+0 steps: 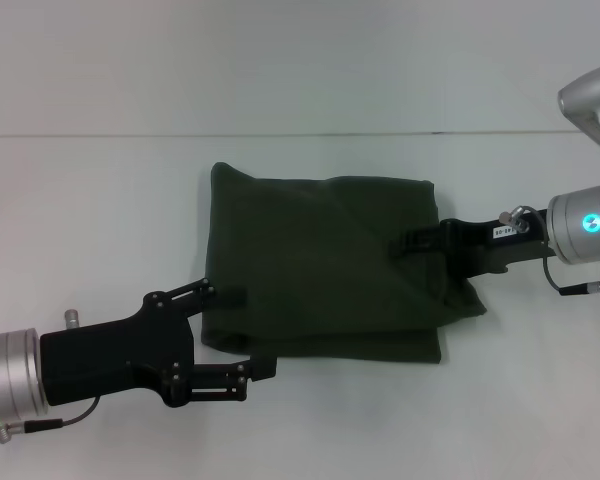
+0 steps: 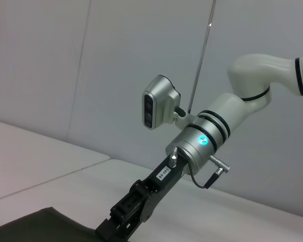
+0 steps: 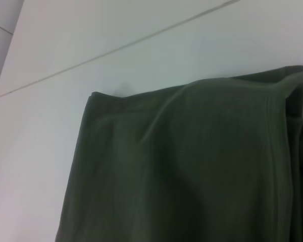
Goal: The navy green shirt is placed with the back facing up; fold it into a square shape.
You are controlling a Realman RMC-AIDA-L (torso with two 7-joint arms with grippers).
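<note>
The navy green shirt (image 1: 320, 265) lies folded into a rough square in the middle of the white table, with a diagonal crease across its top layer. My left gripper (image 1: 252, 332) is open at the shirt's near left corner, one finger (image 1: 232, 294) over the cloth's edge and the other above the table just off the near edge. My right gripper (image 1: 412, 242) reaches in from the right and rests on the shirt's right part. The left wrist view shows that right gripper (image 2: 122, 222) above a corner of the shirt (image 2: 35, 227). The right wrist view shows the shirt (image 3: 192, 166) close up.
The white table (image 1: 100, 220) extends on all sides of the shirt, with a seam line (image 1: 280, 134) running across behind it. A pale wall rises beyond the table in the left wrist view.
</note>
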